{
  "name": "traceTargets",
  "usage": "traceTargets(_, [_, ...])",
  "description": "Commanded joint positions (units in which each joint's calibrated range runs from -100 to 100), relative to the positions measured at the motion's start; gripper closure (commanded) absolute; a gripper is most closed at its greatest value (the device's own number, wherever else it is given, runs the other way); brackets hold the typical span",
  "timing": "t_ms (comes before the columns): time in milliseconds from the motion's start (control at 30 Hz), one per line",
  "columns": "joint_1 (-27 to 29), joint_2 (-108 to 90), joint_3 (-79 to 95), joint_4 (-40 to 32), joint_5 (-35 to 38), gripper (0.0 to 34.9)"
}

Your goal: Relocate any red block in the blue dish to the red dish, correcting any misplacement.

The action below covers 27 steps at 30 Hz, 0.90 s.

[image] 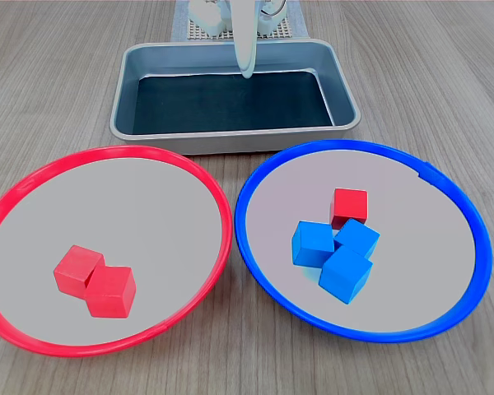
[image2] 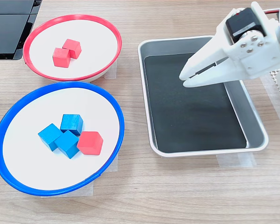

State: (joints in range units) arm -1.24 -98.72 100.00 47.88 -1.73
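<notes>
Red block (image2: 90,143) low centre-left in the second exterior view, inside blue dish (image2: 113,108), touching blue cubes (image2: 64,132). Probably light, rigid; best pinched across free faces. Gripper (image2: 185,78) nearly pressed together, empty, over tray (image2: 256,126).

We see the red block (image: 349,206) as a small matte red cube resting flat inside the blue dish (image: 255,263), touching the cluster of blue cubes (image: 336,255) beside it; in the second exterior view it (image2: 90,142) sits at that cluster's right. The blue dish is round and shallow, pale grey inside with a bright blue rim. Just beside it we find the red dish (image: 0,206), same shape with a red rim, holding two red cubes (image: 95,280) that touch each other.
</notes>
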Motion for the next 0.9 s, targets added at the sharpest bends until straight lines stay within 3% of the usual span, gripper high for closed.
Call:
traceTargets(0, [-0.13,-0.26,0.0,0.12,0.1,34.6])
traceTargets(467, [-0.13,-0.26,0.0,0.12,0.24,34.6])
traceTargets(867, [-0.5,1.96,-6.83,2.35,7.81,34.6])
